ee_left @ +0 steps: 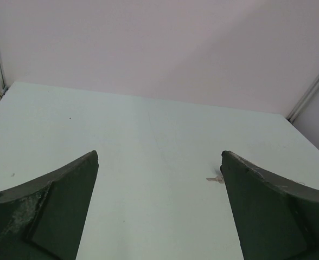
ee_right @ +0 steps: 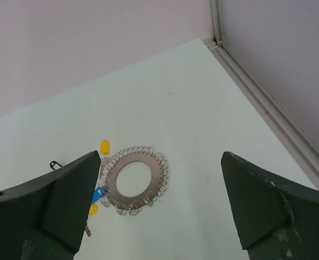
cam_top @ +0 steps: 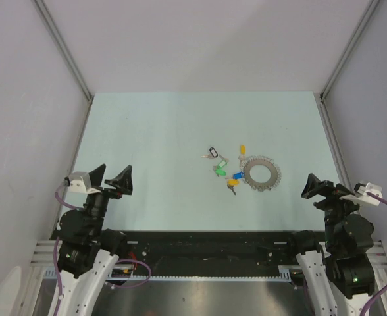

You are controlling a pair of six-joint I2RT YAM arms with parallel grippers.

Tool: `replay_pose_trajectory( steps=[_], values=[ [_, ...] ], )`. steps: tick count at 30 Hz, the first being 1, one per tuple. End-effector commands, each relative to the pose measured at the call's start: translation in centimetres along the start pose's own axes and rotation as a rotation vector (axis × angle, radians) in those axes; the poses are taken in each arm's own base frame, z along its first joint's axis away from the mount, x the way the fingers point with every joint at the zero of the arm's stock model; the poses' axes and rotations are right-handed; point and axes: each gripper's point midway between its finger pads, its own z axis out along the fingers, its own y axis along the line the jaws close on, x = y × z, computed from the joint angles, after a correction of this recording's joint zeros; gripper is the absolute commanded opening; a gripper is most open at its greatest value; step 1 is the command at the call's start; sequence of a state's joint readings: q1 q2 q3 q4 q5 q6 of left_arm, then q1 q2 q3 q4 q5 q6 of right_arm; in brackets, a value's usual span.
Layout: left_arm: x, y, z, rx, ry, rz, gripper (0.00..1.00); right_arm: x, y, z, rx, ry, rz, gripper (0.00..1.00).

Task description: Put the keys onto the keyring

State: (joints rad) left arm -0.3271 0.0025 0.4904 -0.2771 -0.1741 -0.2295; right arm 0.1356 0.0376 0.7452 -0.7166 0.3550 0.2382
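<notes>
The keyring (cam_top: 275,174) lies flat on the counter (cam_top: 147,145), with the keys (cam_top: 220,172) scattered in a loose cluster on its left side and none threaded on it yet. A blue-headed key touches the keyring's left edge, or nearly does. A yellow one sits just beyond its far-left rim, an orange one just nearer than the blue, and a green and a black one further left. The left arm (cam_top: 91,204) and the right arm (cam_top: 341,224) are both drawn back, well apart from the keyring on either side. Both pairs of jaws stand wide apart and hold nothing.

The right wrist view looks straight at the keyring (ee_right: 158,179), and the yellow key (ee_right: 104,146) is at its rim. The likely trouble is the flatness of everything: jaws closing on a thin key may skid it away or pinch two close neighbours at once. A push against the keyring could shove the blue key underneath it. Its coiled loops may also snag a fingertip or a key head
</notes>
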Motion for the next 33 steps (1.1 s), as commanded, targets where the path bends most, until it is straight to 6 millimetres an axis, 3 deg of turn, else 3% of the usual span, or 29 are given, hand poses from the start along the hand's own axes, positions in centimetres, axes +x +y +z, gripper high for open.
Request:
replay_pose_trajectory(
  steps=[1,10,18,24,25,27,30,33],
  values=[
    [-4.3,-0.5,-2.6,0.03,-0.164,-0.064,1.0,-0.9,0.5,-0.1,-0.027,-0.037,0.0,1.0],
    [-3.9,-0.3,-2.6,0.024,-0.155,-0.068,1.0,-0.5,2.6,0.0,-0.154,-0.007,-0.064,1.0],
    [-3.9,0.1,-2.7,-0.001,-0.151,-0.08,1.0,1.7,3.3,3.5,-0.102,0.184,-0.125,1.0],
    [-3.7,-0.1,-2.7,0.014,-0.143,-0.082,1.0,2.1,3.6,6.0,-0.018,0.297,-0.127,1.0],
    [-3.6,-0.1,-2.6,0.012,-0.141,-0.082,1.0,3.1,3.7,6.8,0.002,0.351,-0.143,1.0],
    [-3.5,0.3,-2.7,-0.008,-0.138,-0.083,1.0,3.2,4.1,7.4,0.027,0.388,-0.115,1.0],
    [-3.5,0.8,-2.8,-0.037,-0.137,-0.093,1.0,5.7,4.5,8.8,0.086,0.513,-0.068,1.0],
    [-3.4,0.7,-2.8,-0.036,-0.132,-0.098,1.0,9.4,4.7,10.0,0.131,0.656,-0.059,1.0]
  ],
)
